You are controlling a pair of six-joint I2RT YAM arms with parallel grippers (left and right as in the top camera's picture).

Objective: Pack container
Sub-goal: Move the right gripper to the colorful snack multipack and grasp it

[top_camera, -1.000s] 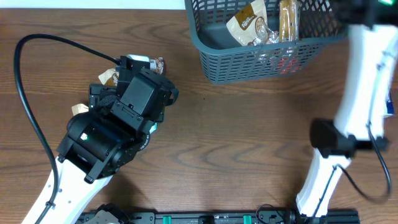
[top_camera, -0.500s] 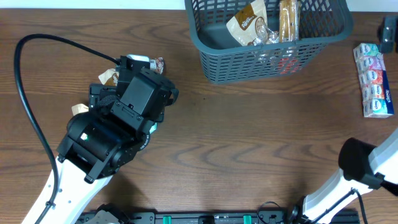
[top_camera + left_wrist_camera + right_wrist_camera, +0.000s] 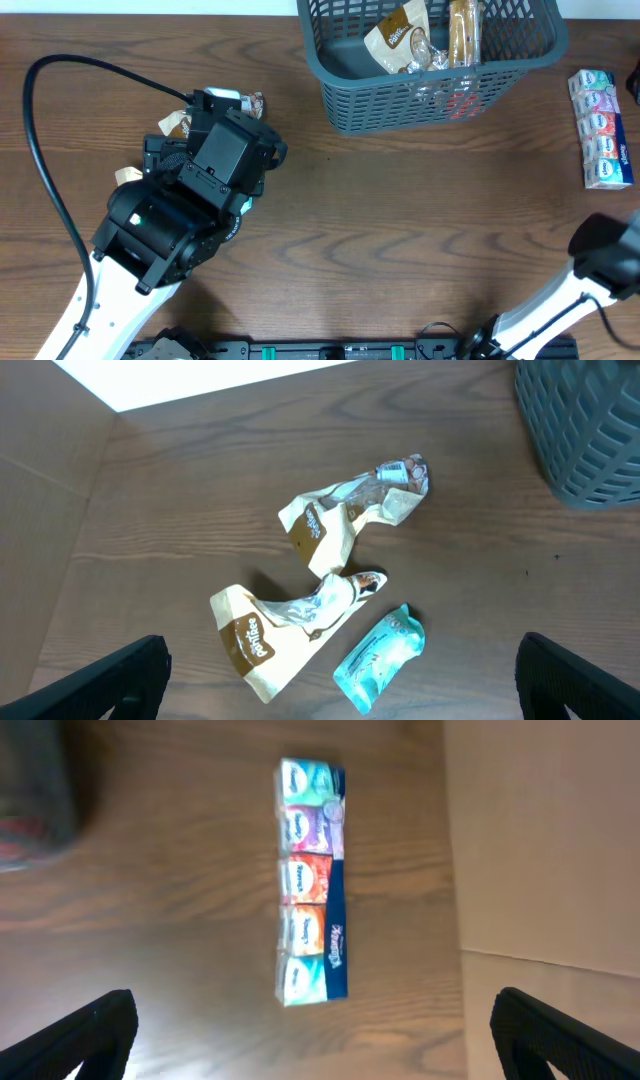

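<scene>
Brown wood covers the whole table (image 3: pixel 400 230), and a thin white strip shows past its far edge. Seen from above, the container (image 3: pixel 420 105) sits at 12 to 1 o'clock, right at that far edge, and the picture cuts off its top. It is a dark grey-blue basket with slots in its sides. Inside it lie a brown snack bag (image 3: pixel 398 38) and, just at its 3 o'clock side, a long cookie pack (image 3: pixel 463 30). A tissue pack (image 3: pixel 598 128) with little colored squares lies flat at 3 o'clock, close to the container. The left arm (image 3: pixel 170 220) reaches in from 7 o'clock to about 9 o'clock, and a black cable (image 3: pixel 40 150) loops off it toward 10 o'clock. The left gripper (image 3: pixel 340 670) hangs above the table with its fingers (image 3: pixel 110 685) spread wide and nothing between them. Under it, in the left wrist view, lie three bags. The top bag (image 3: pixel 340 520) and the low bag (image 3: pixel 275 635) are brown and cream, and their ends touch. A small teal bag (image 3: pixel 380 660) lies just beside the low bag at its 4 o'clock side. A corner of the container shows there at 2 o'clock. The right arm (image 3: pixel 600 270) pokes in at 4 o'clock in the view from above. The right gripper (image 3: pixel 315 1025) looks down at the tissue pack, which lies in the middle of the right wrist view. Its fingers are spread wide too, and they hold nothing.
</scene>
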